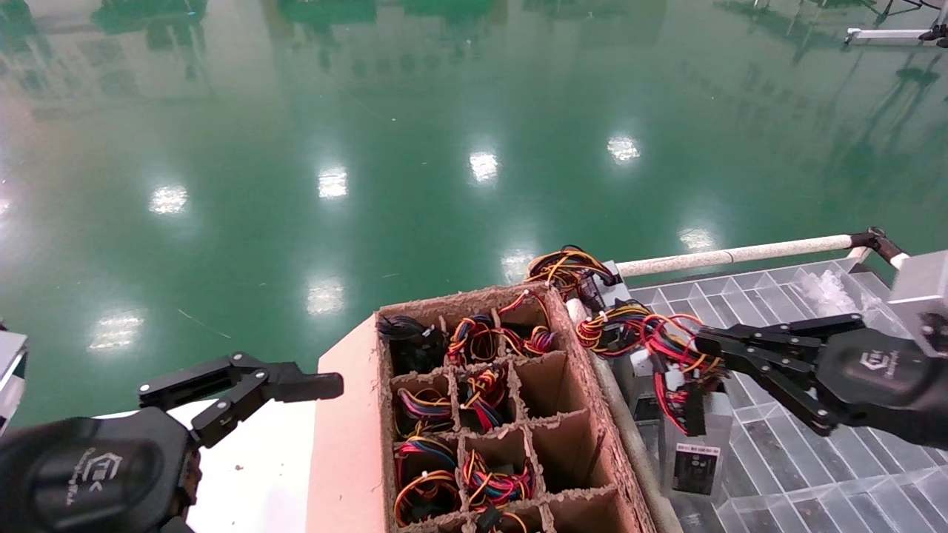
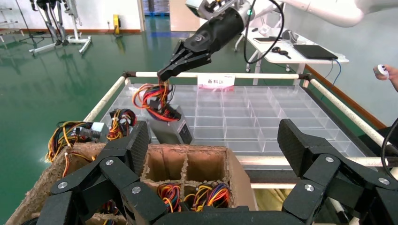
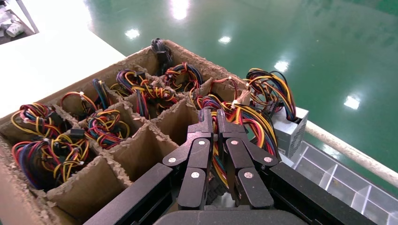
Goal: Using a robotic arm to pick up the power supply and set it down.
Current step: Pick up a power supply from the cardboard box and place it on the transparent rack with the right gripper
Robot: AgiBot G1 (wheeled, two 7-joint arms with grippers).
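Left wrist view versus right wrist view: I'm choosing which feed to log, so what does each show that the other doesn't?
Only the left wrist view shows the power supply hanging by its wires from the right gripper above the clear divided tray, plus the open left gripper and a white label on the far rail. Only the right wrist view shows the box's many wire-filled cells. Both share the cardboard divider box and a second supply beside it.
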